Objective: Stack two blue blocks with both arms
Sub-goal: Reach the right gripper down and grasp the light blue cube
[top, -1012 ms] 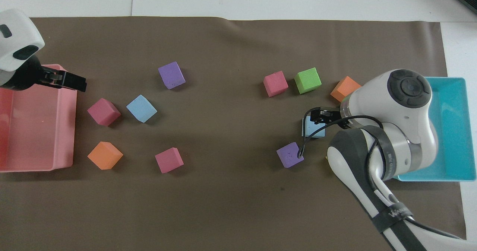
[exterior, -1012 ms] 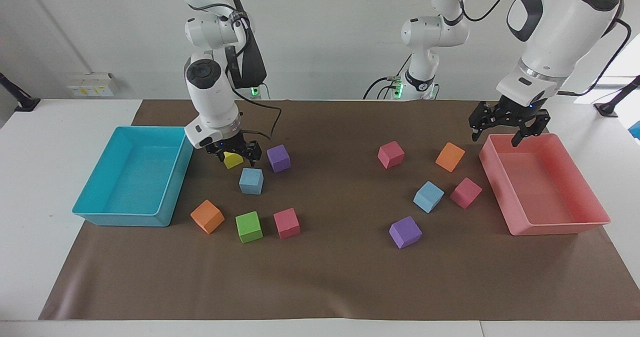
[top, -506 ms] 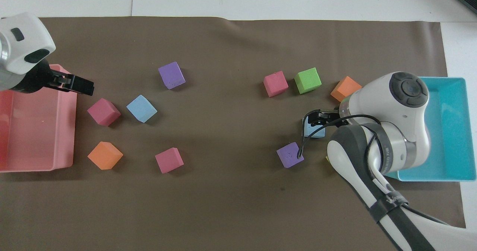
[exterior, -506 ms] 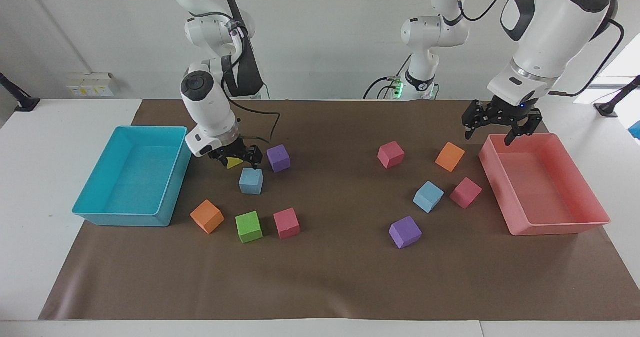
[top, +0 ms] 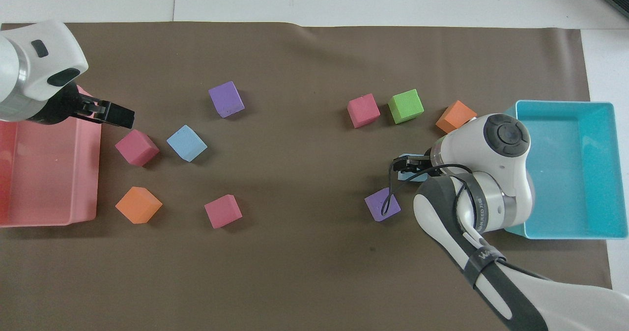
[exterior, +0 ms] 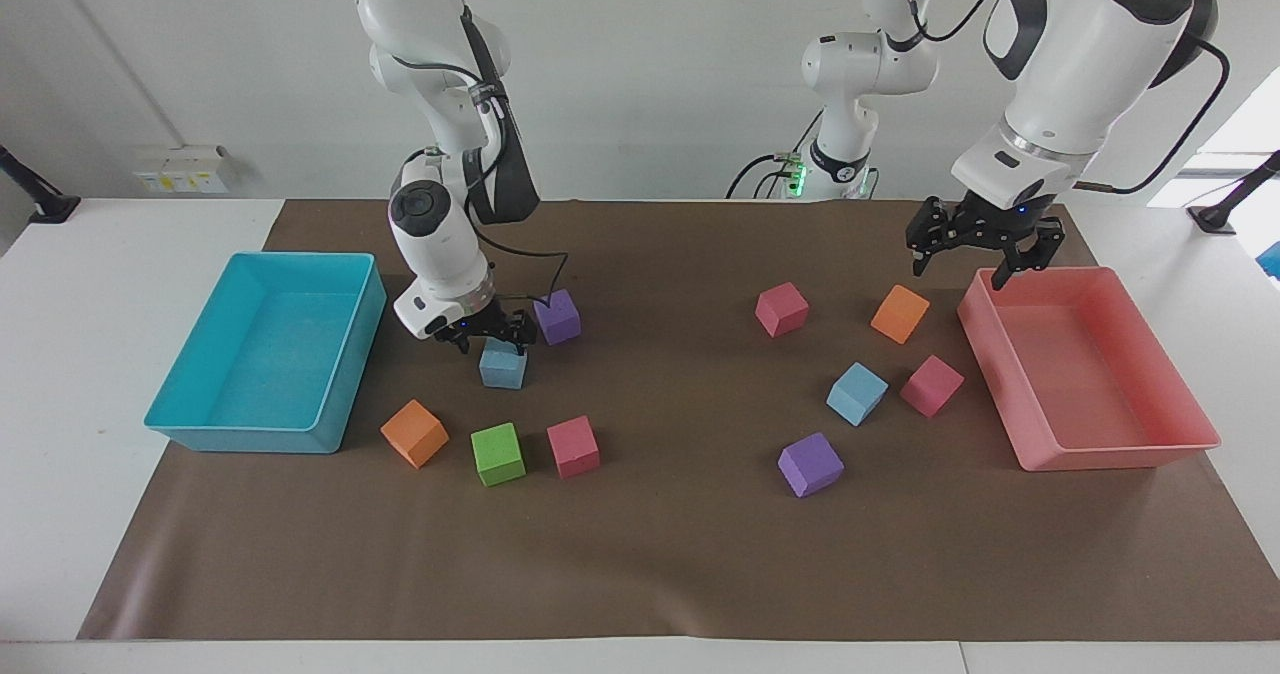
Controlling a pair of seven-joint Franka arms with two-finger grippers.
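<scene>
Risk first. Right gripper (exterior: 490, 336) low over the blue block (exterior: 502, 365) at the right arm's end of the counter (exterior: 70, 374), fingers spread wide, nothing held. Purple cube (exterior: 557, 316) just beside that block, on the side nearer the robots. Could clip the purple cube with one finger on the way down, or land a fingertip on the block's top edge and shove it across the brown mat (exterior: 660, 554) instead of straddling it. Hard to tell from the overhead view how well centred, with the block (top: 409, 176) mostly covered by gripper and wrist; probably close, not certain.

Second blue block (exterior: 857, 393) flat on the mat toward the left arm's end, close beside a pink cube (exterior: 931, 385), well apart from the first. Tight squeeze there for a finger; likely to nudge the pink cube or twist the block. Left gripper (exterior: 968, 260) up over the corner of the pink tray (exterior: 1120, 454), near the orange cube (exterior: 900, 313), fingers wide and empty. Nothing stacked yet.

Against a second ago: right gripper still over the blue block, but lower. Left gripper drifted off the tray toward the cubes. All cubes unmoved.
</scene>
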